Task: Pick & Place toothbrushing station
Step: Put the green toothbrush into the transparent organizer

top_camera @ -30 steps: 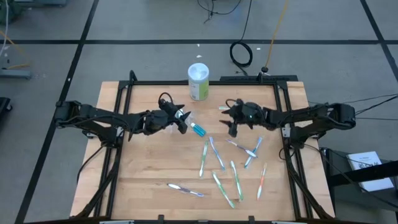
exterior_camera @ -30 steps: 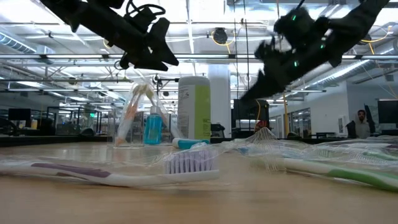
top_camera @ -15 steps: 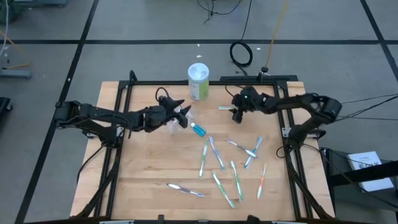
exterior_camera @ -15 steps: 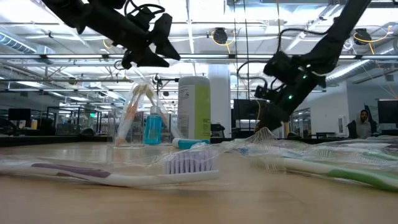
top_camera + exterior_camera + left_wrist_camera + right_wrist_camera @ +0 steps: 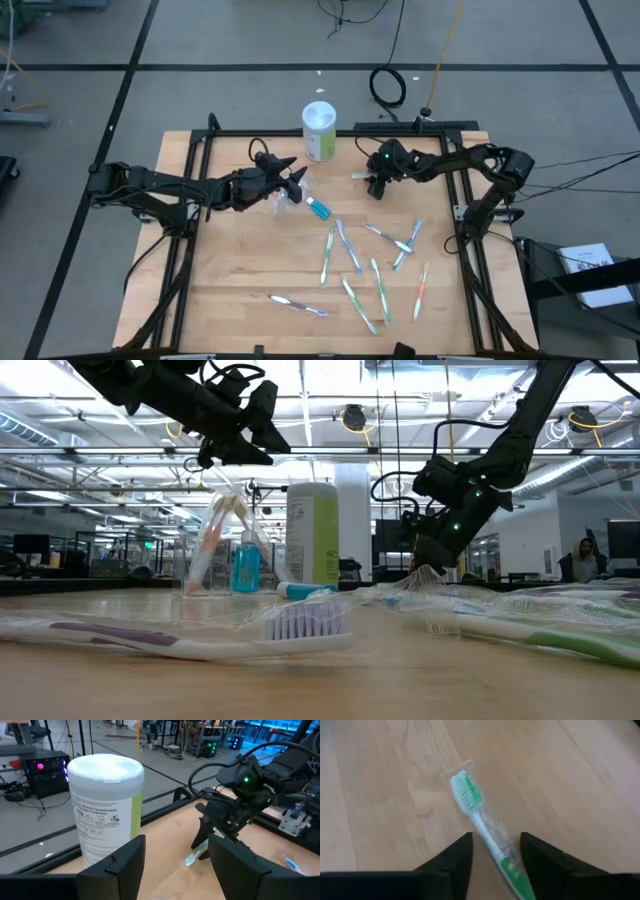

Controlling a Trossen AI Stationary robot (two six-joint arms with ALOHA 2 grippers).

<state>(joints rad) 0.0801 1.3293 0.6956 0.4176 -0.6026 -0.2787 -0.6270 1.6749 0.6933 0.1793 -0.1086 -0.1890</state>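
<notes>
High view: the right gripper [image 5: 372, 186] now sits at the far edge of the table [image 5: 240, 270], just right of the white-and-green canister [image 5: 319, 131]; a second ago it hung higher, not far from there. Its arm has folded back toward the far right corner. It stands over a green toothbrush [image 5: 361, 174] lying apart from the rest. The left gripper [image 5: 297, 186] holds the same place as before, above the clear container [image 5: 285, 193], with a blue tube [image 5: 318, 208] lying just beside it.

Low view: the right gripper [image 5: 428, 556] has come down close to the tabletop. The left gripper [image 5: 245, 445] hangs above the clear container [image 5: 225, 545], which stands upright holding an orange-handled brush, a pale brush and a blue tube. A second blue tube [image 5: 300, 590] lies on the wood in front of the canister [image 5: 312, 532]. A purple toothbrush [image 5: 180, 636] lies nearest the camera. A person [image 5: 581, 557] shows in the far room.

Left wrist view: the left fingers [image 5: 125, 865] stand wide apart with nothing between them; the canister [image 5: 106, 805] is ahead, and the right gripper [image 5: 218, 827] rests over the green toothbrush [image 5: 196, 854].

Right wrist view: the right fingers [image 5: 452, 862] stand apart on either side of the wrapped green toothbrush's [image 5: 485, 832] handle, not yet clamped on it; the brush lies flat on the wood.
</notes>
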